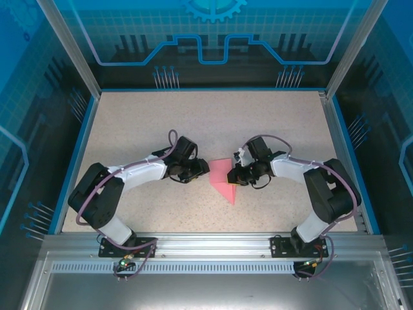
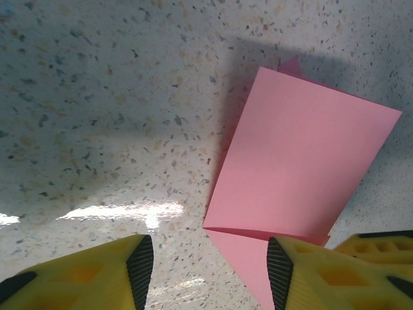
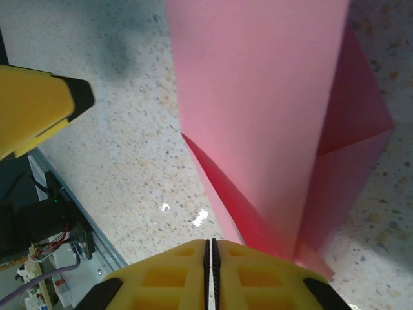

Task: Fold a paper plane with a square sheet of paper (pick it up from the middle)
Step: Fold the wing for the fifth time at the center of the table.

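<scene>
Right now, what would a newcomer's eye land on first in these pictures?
The pink-red paper, partly folded with one flap raised, lies at the middle of the speckled table. The right tool, its yellow fingers pressed shut, sits at the paper's edge, while the left tool stands open beside it.

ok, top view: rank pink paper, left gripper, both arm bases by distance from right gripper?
1. Pink paper, at the right gripper's tips, mid-table.
2. Left gripper, across the paper, leftward.
3. Right arm base, near edge, right side.
4. Left arm base, near edge, far left.
</scene>
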### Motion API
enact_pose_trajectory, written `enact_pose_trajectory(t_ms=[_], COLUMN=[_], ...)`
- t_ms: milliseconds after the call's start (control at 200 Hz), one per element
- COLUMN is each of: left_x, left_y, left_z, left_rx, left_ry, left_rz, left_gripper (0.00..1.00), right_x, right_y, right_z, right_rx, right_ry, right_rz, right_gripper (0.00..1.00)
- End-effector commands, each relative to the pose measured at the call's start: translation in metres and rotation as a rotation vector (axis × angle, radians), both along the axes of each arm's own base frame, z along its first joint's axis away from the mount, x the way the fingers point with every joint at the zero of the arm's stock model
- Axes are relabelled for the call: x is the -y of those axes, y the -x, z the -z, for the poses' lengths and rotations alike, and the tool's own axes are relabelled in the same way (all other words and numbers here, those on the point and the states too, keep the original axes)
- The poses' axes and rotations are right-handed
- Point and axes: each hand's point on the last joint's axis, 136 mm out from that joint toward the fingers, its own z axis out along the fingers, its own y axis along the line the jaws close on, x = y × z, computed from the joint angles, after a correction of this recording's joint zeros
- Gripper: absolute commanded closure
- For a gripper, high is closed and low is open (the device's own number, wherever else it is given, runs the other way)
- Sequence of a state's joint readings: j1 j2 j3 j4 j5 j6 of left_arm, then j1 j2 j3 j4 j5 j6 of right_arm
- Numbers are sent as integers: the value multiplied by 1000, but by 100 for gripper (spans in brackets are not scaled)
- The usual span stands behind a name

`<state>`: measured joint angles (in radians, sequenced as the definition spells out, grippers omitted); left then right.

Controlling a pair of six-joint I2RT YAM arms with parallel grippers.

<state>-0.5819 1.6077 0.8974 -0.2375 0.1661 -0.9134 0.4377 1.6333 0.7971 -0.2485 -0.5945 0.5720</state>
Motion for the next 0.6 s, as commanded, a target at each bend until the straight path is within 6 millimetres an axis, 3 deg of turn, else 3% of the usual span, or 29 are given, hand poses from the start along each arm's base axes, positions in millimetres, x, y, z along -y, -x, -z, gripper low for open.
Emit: enact_pose_trajectory(t_ms=[0,250,595], left_x=[14,26,50], left_y=[-3,-2,2], left_z=[-7,-3,1], left_rx=[10,-3,-19], left_ry=[28,45,80], left_rz=[47,69,122], left_gripper=[47,47,47], right_x=[2,21,29], right_y=[4,4,5], right_z=[11,28,46], right_rx=[-38,-75,-123], right_ry=[-9,-1,-33], right_rz=[-2,42,77], right_gripper=[89,89,90])
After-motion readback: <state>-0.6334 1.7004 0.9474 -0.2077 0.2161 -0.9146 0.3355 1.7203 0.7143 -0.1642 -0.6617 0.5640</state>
